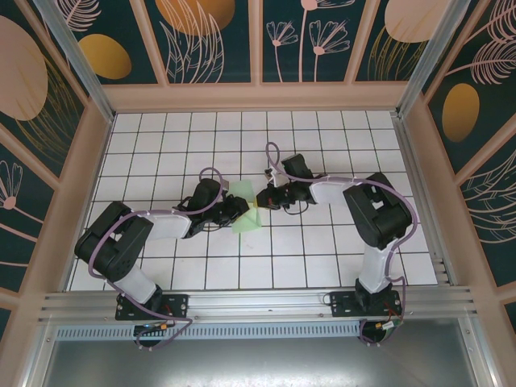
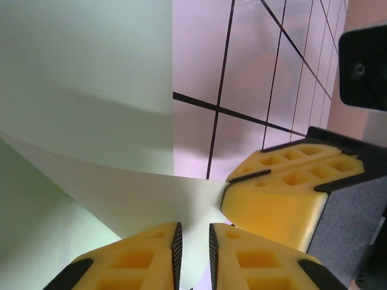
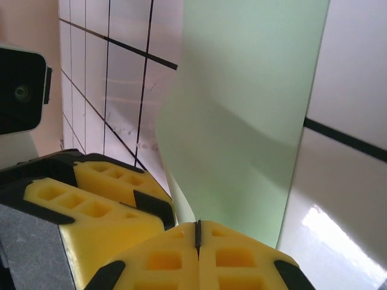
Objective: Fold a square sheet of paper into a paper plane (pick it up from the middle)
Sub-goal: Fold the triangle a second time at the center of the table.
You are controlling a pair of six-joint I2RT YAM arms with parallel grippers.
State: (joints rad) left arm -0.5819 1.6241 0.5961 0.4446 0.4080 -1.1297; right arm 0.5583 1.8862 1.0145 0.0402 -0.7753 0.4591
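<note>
2 grippers are meeting over the middle of the table [image 1: 322,258]. Your left gripper [image 1: 239,208] and right gripper [image 1: 263,197] are working tip to tip, with the square sheet of paper [image 1: 247,216] standing partly off the tiles between them. Your right jaws are pressing fully together on 1 edge, likely anchoring it. Your left jaws are sitting narrow, with the sheet running through a visible gap, so you are probably guiding rather than pinching. The sheet is looking pale mint and plain, bowing in a soft curve with 1 raised flap shading the rest. No sharp crease or dart shape is showing yet.
</note>
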